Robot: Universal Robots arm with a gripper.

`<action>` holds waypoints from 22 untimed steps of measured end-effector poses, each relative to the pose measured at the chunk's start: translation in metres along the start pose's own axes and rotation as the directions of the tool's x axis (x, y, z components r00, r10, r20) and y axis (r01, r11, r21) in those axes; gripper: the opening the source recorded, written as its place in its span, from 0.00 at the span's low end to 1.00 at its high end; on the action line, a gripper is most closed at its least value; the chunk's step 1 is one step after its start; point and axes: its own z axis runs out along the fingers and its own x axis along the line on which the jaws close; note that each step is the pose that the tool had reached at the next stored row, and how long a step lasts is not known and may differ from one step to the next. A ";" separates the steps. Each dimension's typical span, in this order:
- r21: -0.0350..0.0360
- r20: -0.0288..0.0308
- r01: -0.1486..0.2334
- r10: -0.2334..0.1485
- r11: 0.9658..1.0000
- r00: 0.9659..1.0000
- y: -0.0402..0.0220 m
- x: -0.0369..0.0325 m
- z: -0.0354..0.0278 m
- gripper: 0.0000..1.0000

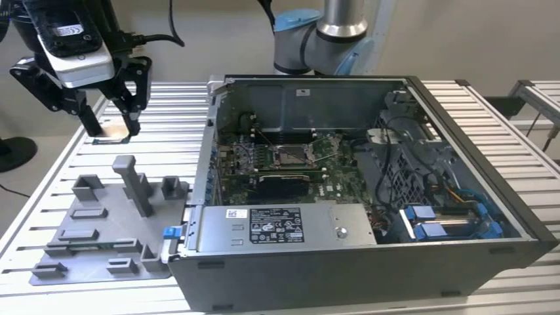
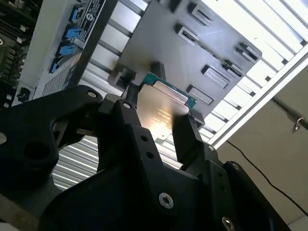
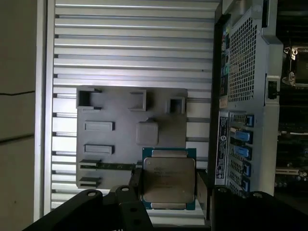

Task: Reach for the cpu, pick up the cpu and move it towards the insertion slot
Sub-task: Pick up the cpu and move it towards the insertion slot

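Beside the open computer case (image 1: pixel 350 262), above the slatted bench (image 1: pixel 166 125) and its grey fixture plate (image 1: pixel 96 262) (blocks upright), the hand (image 1: pixel 112 130) clamps the cpu (image 3: pixel 168 179) by its edges, well apart from the insertion slot (image 1: pixel 290 154)

Grey fixture plate (image 1: pixel 109 226) lies beside open computer case (image 1: pixel 350 275) on slatted table (image 1: pixel 499 138).

cpu (image 2: pixel 161 110) edges behind gripper (image 2: pixel 156 115), arm (image 1: pixel 341 29) cropped
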 end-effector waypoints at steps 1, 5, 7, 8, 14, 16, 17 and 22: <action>0.000 0.000 0.000 0.000 1.000 1.000 0.0000 -0.0024 0.0000 0.00; 0.000 0.000 0.000 0.000 1.000 1.000 -0.0002 -0.0122 -0.0001 0.00; 0.000 0.000 0.000 0.000 1.000 1.000 -0.0003 -0.0172 -0.0001 0.00; 0.000 0.000 0.000 0.000 1.000 1.000 -0.0003 -0.0196 -0.0001 0.00; 0.000 0.000 0.000 0.000 1.000 1.000 -0.0005 -0.0339 -0.0001 0.00; 0.000 0.000 0.000 0.000 1.000 1.000 -0.0006 -0.0386 -0.0003 0.00; 0.000 0.000 0.000 0.000 1.000 1.000 -0.0006 -0.0409 -0.0003 0.00; 0.000 0.000 0.000 0.000 1.000 1.000 -0.0008 -0.0522 -0.0003 0.00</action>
